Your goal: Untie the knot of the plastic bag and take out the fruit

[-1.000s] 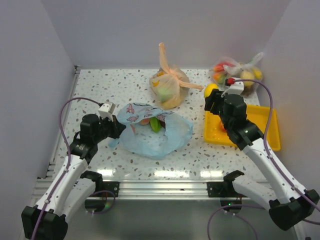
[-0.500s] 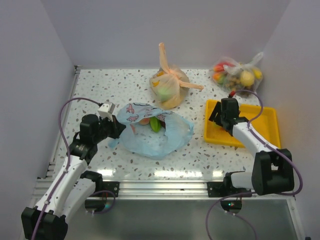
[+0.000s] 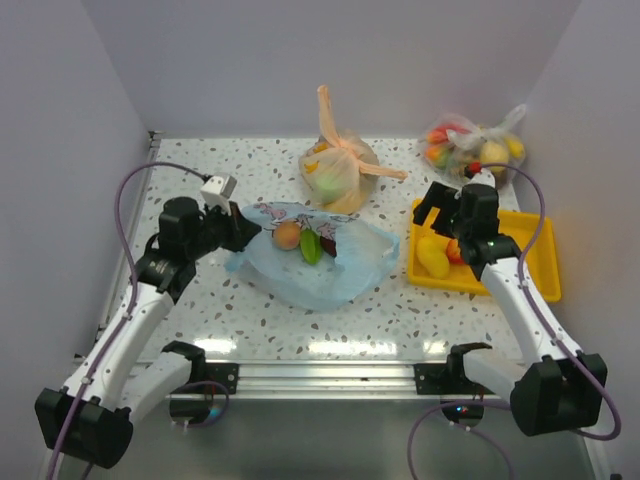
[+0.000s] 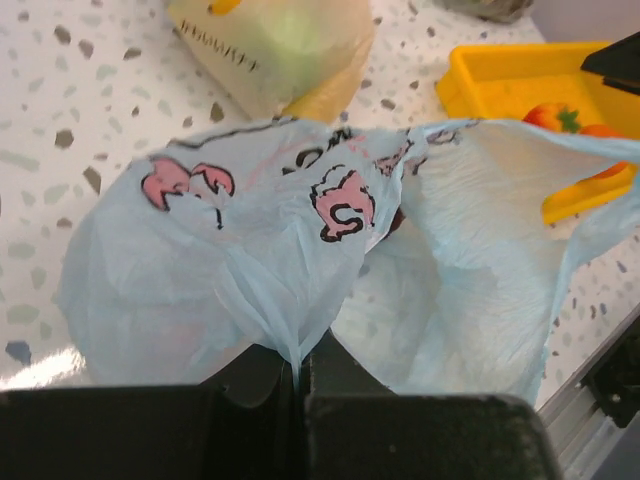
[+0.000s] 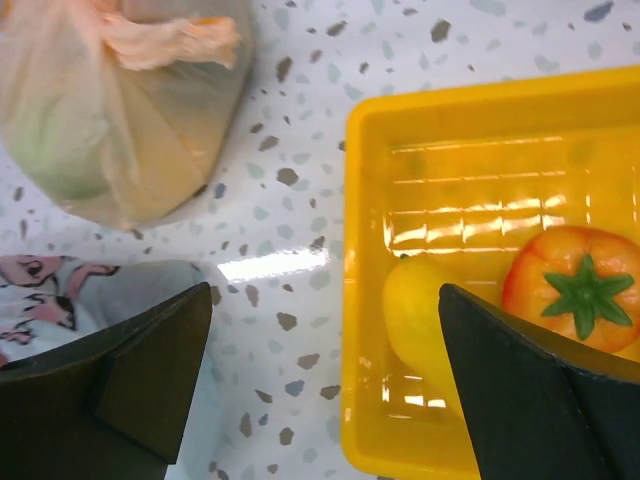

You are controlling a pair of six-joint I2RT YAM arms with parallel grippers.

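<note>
The light blue plastic bag (image 3: 320, 270) lies slack in the middle of the table with its mouth gaping; no knot shows on it. Inside it sit an orange fruit (image 3: 287, 235), a green one (image 3: 311, 247) and a dark red one (image 3: 329, 247). My left gripper (image 3: 238, 232) is shut on the bag's left edge, and the thin plastic (image 4: 240, 250) is pinched between its fingertips (image 4: 298, 362). My right gripper (image 3: 440, 215) hangs open and empty over the left rim of the yellow tray (image 3: 530, 275). A yellow fruit (image 5: 420, 325) and a red tomato (image 5: 575, 285) lie in that tray.
A tied orange bag (image 3: 340, 175) stands behind the blue one. A clear bag of fruit (image 3: 475, 148) sits in the back right corner. Walls close in the table at left, back and right, and the tray fills the right side.
My right gripper came down over the tray, opened and left the yellow fruit lying in it. My left gripper pulled the bag's edge up and back, uncovering the orange fruit.
</note>
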